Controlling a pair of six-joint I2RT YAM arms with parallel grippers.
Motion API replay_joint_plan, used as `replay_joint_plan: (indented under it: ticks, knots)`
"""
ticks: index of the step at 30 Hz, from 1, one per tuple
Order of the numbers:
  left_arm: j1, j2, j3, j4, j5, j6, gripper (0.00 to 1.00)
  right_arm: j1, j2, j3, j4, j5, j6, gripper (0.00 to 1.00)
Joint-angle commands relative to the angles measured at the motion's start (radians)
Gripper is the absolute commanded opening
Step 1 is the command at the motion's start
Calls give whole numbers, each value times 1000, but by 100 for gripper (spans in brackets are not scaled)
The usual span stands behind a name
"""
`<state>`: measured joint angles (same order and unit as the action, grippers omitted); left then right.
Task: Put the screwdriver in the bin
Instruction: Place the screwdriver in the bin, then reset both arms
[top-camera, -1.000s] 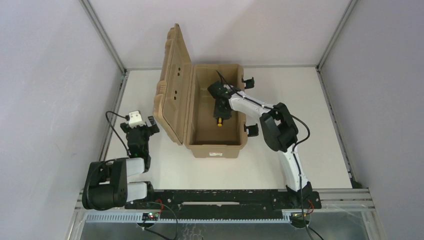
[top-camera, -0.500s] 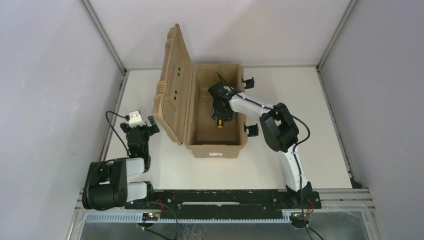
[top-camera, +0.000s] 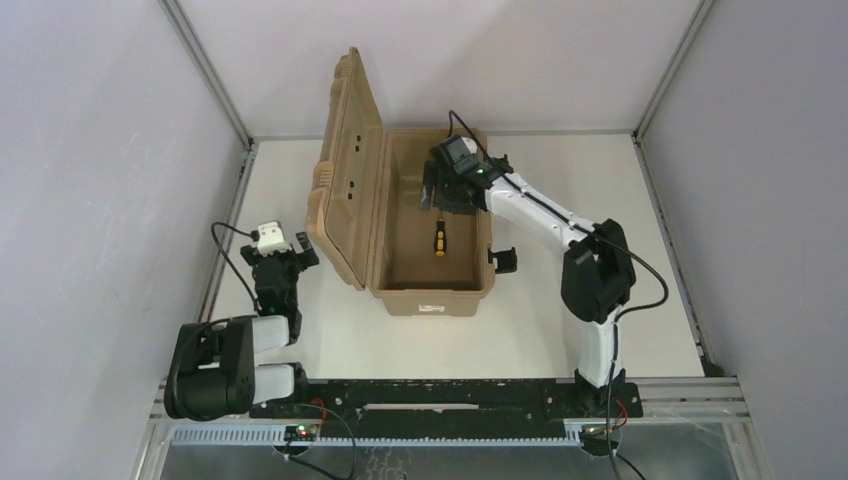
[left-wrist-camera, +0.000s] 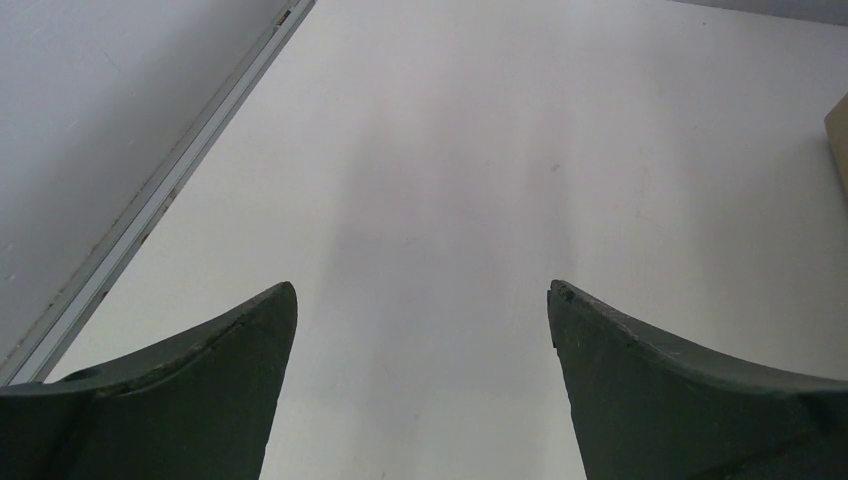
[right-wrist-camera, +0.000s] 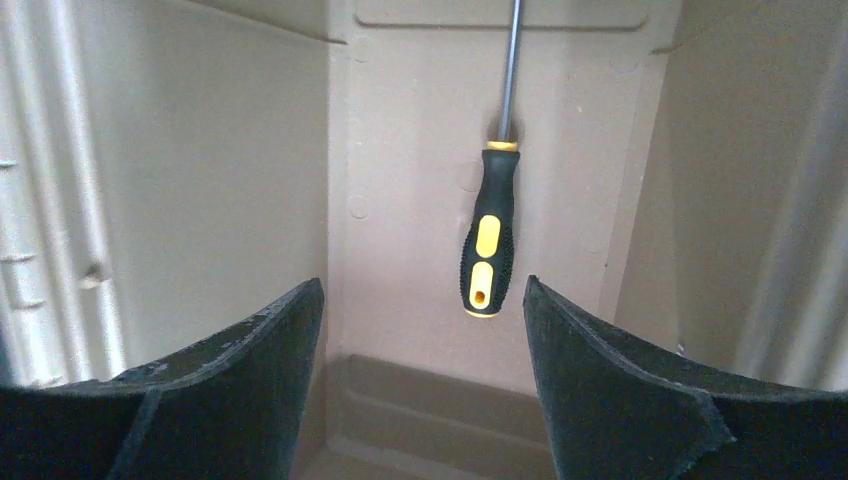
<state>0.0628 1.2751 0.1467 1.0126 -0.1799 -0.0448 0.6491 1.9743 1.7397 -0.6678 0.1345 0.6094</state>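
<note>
Right end effector (right-wrist-camera: 422, 283) is spread wide with nothing in it, hanging over the far end of the bin (top-camera: 430, 295). The one screwdriver (right-wrist-camera: 487, 240) lies loose on the bin floor below. One bin, lid up. Left end effector (left-wrist-camera: 422, 290) is also wide open and empty-handed, over the counter (top-camera: 560, 200)

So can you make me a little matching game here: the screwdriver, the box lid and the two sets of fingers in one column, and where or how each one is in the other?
1. screwdriver
2. lid
3. left fingers
4. right fingers

A. open over bare table
B. lying on the floor of the bin
C. open and empty, over the bin
D. standing open

Pairs: 1-B, 2-D, 3-A, 4-C.
</note>
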Motion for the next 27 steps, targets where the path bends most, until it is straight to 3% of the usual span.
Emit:
replay_joint_plan:
  ticks: [1,14,27]
  knots:
    - [0,-17,45,40,-2,14,100,-19,-99,39,15,-28,-79,83]
    - [1,-17,46,39,-2,14,100,-155,-314,55,32,-125,-233,93]
    - [0,-17,45,40,-3,15,100,-398,-647,-378,277,-190,-344,95]
